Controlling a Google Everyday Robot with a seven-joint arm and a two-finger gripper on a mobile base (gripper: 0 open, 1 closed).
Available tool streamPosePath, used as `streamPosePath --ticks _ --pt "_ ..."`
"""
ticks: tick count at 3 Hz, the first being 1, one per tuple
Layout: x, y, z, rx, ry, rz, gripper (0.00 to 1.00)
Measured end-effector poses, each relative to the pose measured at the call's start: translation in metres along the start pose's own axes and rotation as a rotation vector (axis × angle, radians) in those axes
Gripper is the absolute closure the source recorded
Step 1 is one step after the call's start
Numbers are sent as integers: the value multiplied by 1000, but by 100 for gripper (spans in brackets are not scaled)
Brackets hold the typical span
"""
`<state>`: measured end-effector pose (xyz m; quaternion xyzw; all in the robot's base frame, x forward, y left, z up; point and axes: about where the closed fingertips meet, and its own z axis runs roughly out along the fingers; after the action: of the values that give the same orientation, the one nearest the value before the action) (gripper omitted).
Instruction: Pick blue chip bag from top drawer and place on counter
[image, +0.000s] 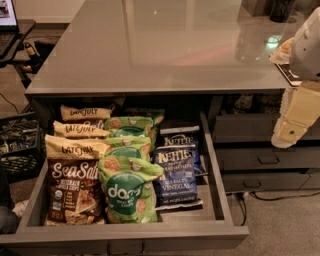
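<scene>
The tool (289, 131) hangs at the right edge of the view, just beside the right front corner of the surface (160, 50) and in front of the narrow drawers (265, 160) with bar handles. It is cream and white. It is wide open.

The drawer (216, 175) is to the left of the tool and lower, standing open far out from under the surface. The blue bag (176, 174) lies in the part of the drawer nearest the tool, but well apart from the tool. It leans back with its face up, and the white word "VINEGAR" can be read on it. A second bag (179, 136) of the same brand stands directly behind it, closer to the surface's edge. On the side of the blue bag away from the tool, touching it, the green bags (129, 192) stand in a row from front to back. Even farther from the tool is the brown bag (72, 192) marked "Sea Salt", and behind it are the yellow bags (82, 131).

The surface is grey and glossy and reflects light. At its far right corner, behind the tool, stands a dark object (282, 10). On the floor below the tool lies a cable (280, 196). Far to the left of the tool is a black crate (17, 145).
</scene>
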<state>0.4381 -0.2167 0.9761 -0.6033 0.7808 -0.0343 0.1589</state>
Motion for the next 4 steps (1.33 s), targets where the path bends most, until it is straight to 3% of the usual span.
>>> streamPosePath --ticks 1,2,3,4 --pt "0 0 0 0 0 0 0" --pt "-22 13 25 -42 -6 -31 0" --pt "-46 28 49 -88 -13 -63 0" --pt "-56 46 63 -183 -74 -60 0"
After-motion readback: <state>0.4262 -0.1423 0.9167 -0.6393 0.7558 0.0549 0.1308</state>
